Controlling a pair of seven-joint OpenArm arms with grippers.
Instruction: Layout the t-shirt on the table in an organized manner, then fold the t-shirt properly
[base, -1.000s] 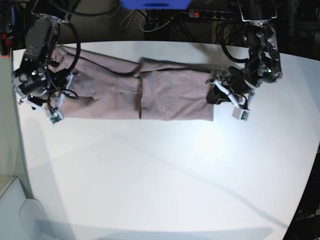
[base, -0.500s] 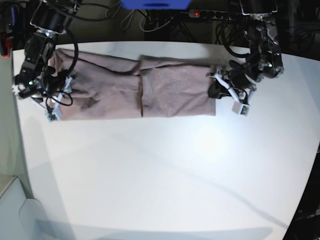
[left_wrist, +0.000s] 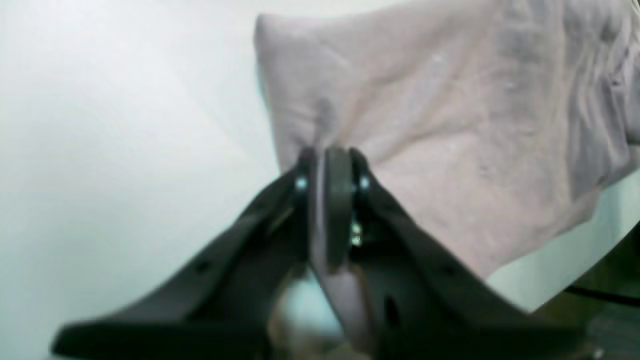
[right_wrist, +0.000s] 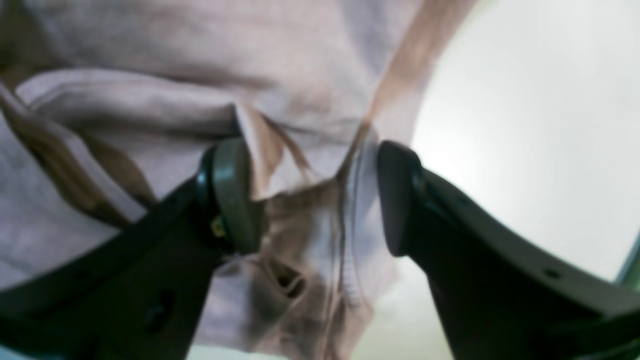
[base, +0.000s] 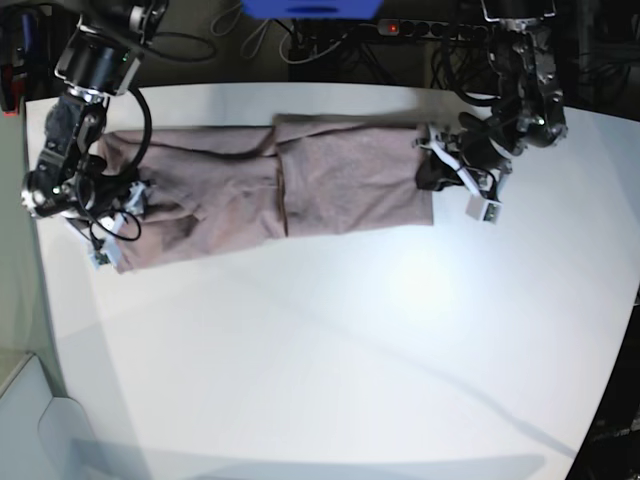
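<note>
The mauve t-shirt (base: 330, 180) lies as a long folded band across the far part of the white table (base: 350, 340). My left gripper (base: 434, 174) sits at the band's right end. In the left wrist view it (left_wrist: 327, 167) is shut on a pinch of the t-shirt (left_wrist: 450, 125) near a corner. My right gripper (base: 112, 212) is at the band's left end. In the right wrist view it (right_wrist: 312, 195) stands open, with bunched t-shirt (right_wrist: 150, 50) hem and folds lying between its fingers (right_wrist: 230, 195).
A power strip (base: 430, 28) with a red light, cables and a blue object (base: 310, 8) lie behind the table's far edge. A pale grey surface (base: 25, 410) sits off the table's front left corner.
The band's left end slid toward the front with the right gripper, and the right end shifted slightly back with the left gripper, so the shirt now lies tilted. Neither gripper changed its opening.
</note>
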